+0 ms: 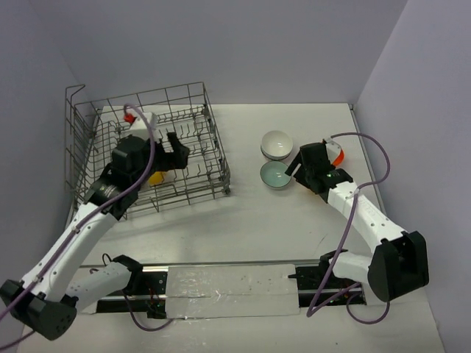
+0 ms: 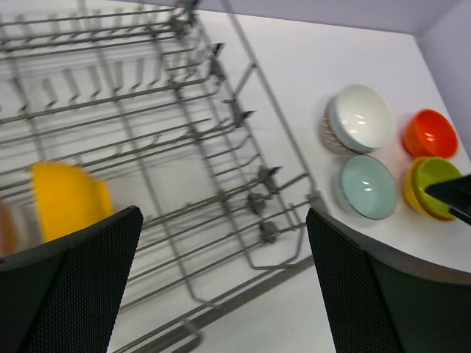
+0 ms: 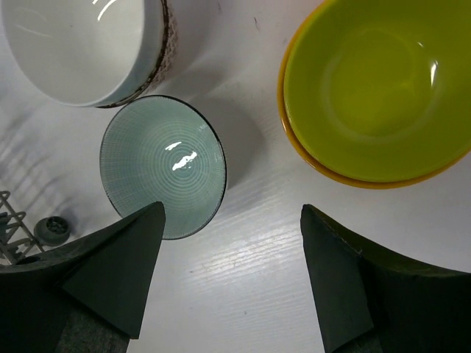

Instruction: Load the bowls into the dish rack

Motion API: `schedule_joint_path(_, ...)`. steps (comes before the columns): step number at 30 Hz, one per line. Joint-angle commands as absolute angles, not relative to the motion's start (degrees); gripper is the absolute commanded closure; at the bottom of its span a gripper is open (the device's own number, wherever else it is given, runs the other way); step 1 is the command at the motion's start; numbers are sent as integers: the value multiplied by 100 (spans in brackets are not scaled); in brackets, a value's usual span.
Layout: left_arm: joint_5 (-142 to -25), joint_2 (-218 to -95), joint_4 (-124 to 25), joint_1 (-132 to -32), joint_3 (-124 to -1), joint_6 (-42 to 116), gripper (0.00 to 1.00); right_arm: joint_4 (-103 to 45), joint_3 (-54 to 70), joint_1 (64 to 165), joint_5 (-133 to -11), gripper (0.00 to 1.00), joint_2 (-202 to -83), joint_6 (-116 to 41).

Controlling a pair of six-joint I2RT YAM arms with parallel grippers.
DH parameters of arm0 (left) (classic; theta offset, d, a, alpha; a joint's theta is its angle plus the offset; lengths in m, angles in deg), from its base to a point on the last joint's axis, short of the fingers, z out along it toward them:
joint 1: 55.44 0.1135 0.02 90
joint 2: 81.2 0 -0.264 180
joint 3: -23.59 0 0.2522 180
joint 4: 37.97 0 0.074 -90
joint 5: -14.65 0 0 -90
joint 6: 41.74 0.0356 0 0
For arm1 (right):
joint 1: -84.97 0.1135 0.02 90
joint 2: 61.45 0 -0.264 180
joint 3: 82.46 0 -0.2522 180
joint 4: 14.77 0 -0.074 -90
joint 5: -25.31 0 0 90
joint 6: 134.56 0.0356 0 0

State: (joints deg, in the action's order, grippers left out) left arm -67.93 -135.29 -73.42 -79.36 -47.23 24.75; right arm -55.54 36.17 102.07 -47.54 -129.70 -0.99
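Glazed ceramic is what the bowls appear to be made of, so they are judged to be stiff, rather heavy for their size, slippery on the glossy surface, and easily chipped if they are knocked against metal. Six of them are seen on the table [image 1: 250, 213], well apart from the dish rack [image 1: 213, 158] on its right side: a white bowl [image 3: 73, 44] stacked in a speckled one, a pale green bowl [image 3: 163, 165] just beside it, a lime green bowl [image 3: 383, 81] nested inside a yellow-orange bowl [image 2: 407, 197], and an orange bowl [image 2: 430, 132] behind that pair. Inside the rack a yellow bowl [image 2: 66, 198] is standing on its edge on the wire floor. The left gripper [image 2: 224, 287] is held over the rack with its jaws spread wide, and nothing is held between them. The right gripper [image 3: 232, 272] is held above the table, between the pale green bowl and the nested pair. Its fingers are also parted and empty. It is judged that each bowl should be taken at the rim, with one finger placed inside and one outside the wall, because the round body gives no flat face to press on. The grip should be firm, since the glaze may slip. The lime green bowl should be lifted alone, so that the lower bowl is not dragged along.
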Motion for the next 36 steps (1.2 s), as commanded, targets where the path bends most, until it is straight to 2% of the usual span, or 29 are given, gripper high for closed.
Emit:
schedule_joint_path(1, -6665, -14085, -6932, -8844, -5239, 2557, 1, -5287, 3614, 10237, -4633, 18, -12562, -254)
schedule_joint_path(6, -6682, -15638, -6326, -10225, -6109, 3399, 1, -5227, 3939, 10237, -4509, 17, -11414, -702)
schedule_joint_path(13, -7693, -17540, -5297, -10702, -7199, 3867, 6, -4962, 4730, 10228, -4291, 9, -9724, -923)
schedule_joint_path(17, -7948, -18847, -5638, -10966, -8244, 4341, 8, -5077, 5064, 10228, -4000, 9, -8942, -861)
schedule_joint_path(24, -8467, -20125, -5955, -11212, -9176, 4554, 16, -5410, 5329, 10211, -3675, 7, -8526, -686)
schedule_joint_path(31, -8090, -20908, -6465, -11345, -9704, 4378, 25, -5596, 5337, 10211, -3551, 7, -8606, -598)
schedule_joint_path(36, -7606, -21154, -6500, -11345, -9670, 4272, 35, -5516, 5355, 10211, -3656, 7, -8632, -650)
